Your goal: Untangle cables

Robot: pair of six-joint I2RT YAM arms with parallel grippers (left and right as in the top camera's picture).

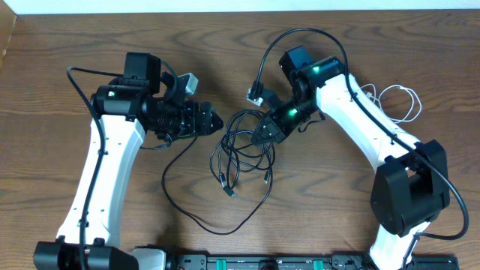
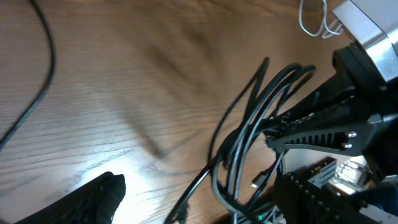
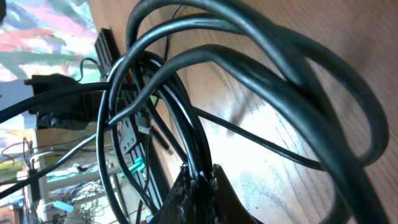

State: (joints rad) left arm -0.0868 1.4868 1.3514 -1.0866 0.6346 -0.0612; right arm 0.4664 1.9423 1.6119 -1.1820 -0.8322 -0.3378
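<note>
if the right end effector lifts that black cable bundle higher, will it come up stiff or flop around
Probably floppy: the black cables hang in loose curved loops, so they would likely sag below the right end effector pinching them. Likely light, being thin. The loops overlap, so several may drag up together.

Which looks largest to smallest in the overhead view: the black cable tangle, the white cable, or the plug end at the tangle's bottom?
1. The black cable tangle, its loose loop spreading widest.
2. The white cable, a smaller coil.
3. The plug end, tiny.
The tangle is held up off the table, so nearness skews this a little.
</note>
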